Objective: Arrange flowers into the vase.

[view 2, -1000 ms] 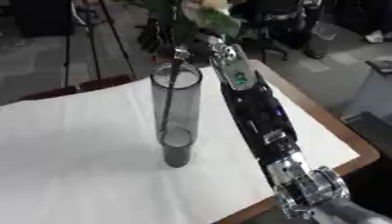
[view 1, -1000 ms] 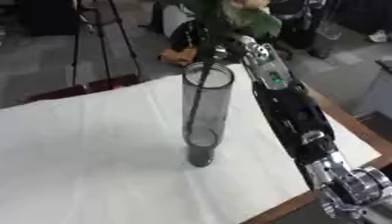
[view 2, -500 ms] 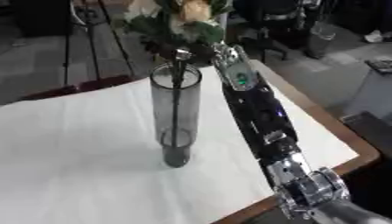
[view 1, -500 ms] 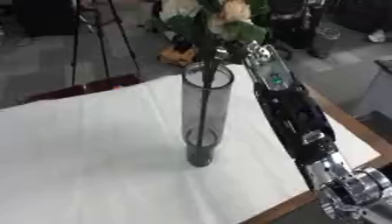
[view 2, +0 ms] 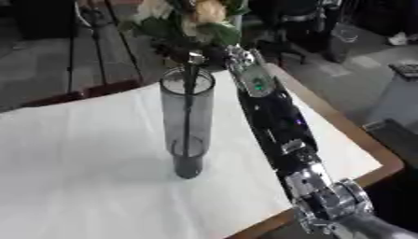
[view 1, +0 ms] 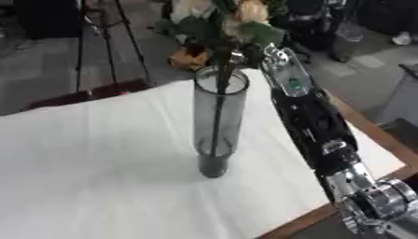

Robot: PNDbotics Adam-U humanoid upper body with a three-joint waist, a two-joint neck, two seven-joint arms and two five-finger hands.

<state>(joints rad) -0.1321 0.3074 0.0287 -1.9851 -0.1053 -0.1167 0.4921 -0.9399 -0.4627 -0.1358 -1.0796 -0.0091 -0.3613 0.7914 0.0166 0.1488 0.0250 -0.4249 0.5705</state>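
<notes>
Several pale flowers with green leaves stand in the tall grey glass vase, their dark stem running down inside it to the bottom. The vase stands upright on the white table. Right hand is at the vase mouth, just below the blooms; its fingers are hidden by leaves, so I cannot tell their opening. No writing is readable.

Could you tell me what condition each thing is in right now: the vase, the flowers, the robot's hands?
Vase: upright on the white table, clear, stems inside.
Flowers: stems down in the vase, blooms and leaves above its rim.
Right hand: at the stems just above the vase rim; its fingers are hidden by the leaves.
Left hand: not in view.
</notes>
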